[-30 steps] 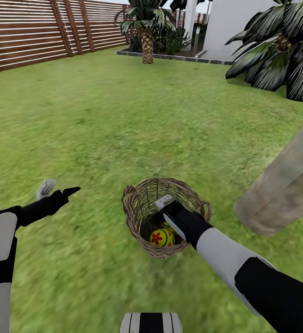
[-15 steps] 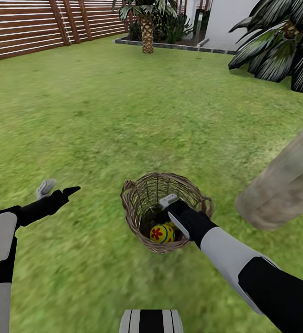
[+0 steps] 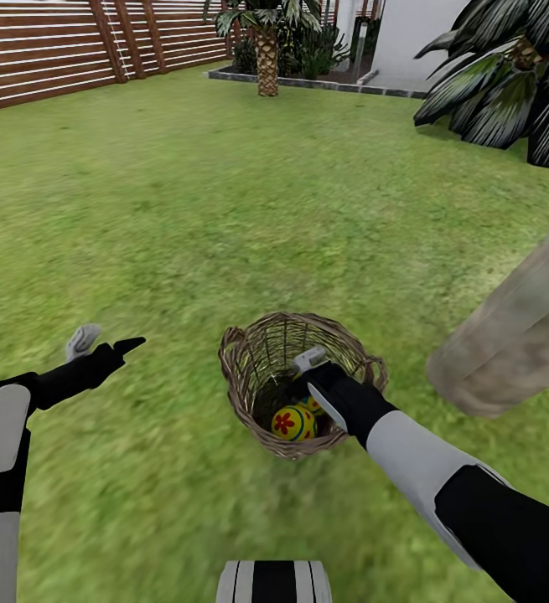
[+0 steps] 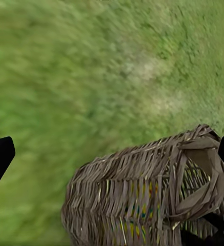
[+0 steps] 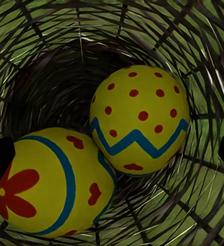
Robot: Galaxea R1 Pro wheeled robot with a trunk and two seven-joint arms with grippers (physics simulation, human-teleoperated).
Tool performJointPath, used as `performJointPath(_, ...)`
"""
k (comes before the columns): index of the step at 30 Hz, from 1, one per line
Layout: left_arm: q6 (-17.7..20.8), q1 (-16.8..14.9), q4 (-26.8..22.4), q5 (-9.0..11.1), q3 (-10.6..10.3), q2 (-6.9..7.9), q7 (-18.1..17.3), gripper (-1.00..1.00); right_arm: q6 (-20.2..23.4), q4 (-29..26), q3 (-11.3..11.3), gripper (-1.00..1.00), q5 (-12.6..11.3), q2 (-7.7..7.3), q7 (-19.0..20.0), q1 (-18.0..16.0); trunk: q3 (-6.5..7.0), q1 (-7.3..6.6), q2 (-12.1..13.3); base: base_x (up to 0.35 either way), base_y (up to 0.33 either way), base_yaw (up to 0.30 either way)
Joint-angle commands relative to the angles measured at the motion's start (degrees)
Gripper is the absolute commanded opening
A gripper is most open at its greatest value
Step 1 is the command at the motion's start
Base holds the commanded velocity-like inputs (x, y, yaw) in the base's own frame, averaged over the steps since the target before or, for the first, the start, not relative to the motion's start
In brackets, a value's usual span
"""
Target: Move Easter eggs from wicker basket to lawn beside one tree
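the right gripper [image 3: 303, 374] reaches down inside the wicker basket [image 3: 242, 381] on the lawn [image 3: 182, 209], fingers apart, their dark tips at the edges of the right wrist view. two eggs show, touching: a flowered egg [image 5: 45, 187] and a dotted egg [image 5: 137, 120]; any third is hidden. the left gripper [image 3: 105, 342] hovers spread over grass. the tree [image 3: 517, 327] trunk is cut off at the frame edge.

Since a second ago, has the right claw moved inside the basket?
Yes, slightly: against the basket's rim, the right claw has edged toward the far right side, above the eggs.
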Motion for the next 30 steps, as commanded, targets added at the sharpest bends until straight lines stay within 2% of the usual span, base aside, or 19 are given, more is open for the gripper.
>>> performJointPath(1, 0.27, -0.04, 0.0, -0.52, 0.1, -0.01, -0.57, 1.0, 0.16, -0.07, 0.35, 1.0, -0.59, -0.04, -0.53, -0.06, -0.04, -0.01, -0.02, 0.0, 0.0, 0.0)
performJointPath(24, 0.24, -0.04, 0.01, -0.52, 0.01, -0.01, -0.66, 1.0, -2.22, 0.08, 0.36, 1.0, -0.77, 0.06, -0.71, -0.06, -0.04, -0.01, -0.02, 0.047, -0.011, 0.0)
performJointPath(30, 0.25, -0.04, 0.01, -0.52, 0.01, -0.01, -0.59, 1.0, -2.24, 0.09, 0.36, 1.0, -0.77, 0.06, -0.71, -0.06, -1.37, 0.14, -0.1, 0.0, 0.0, 0.0)
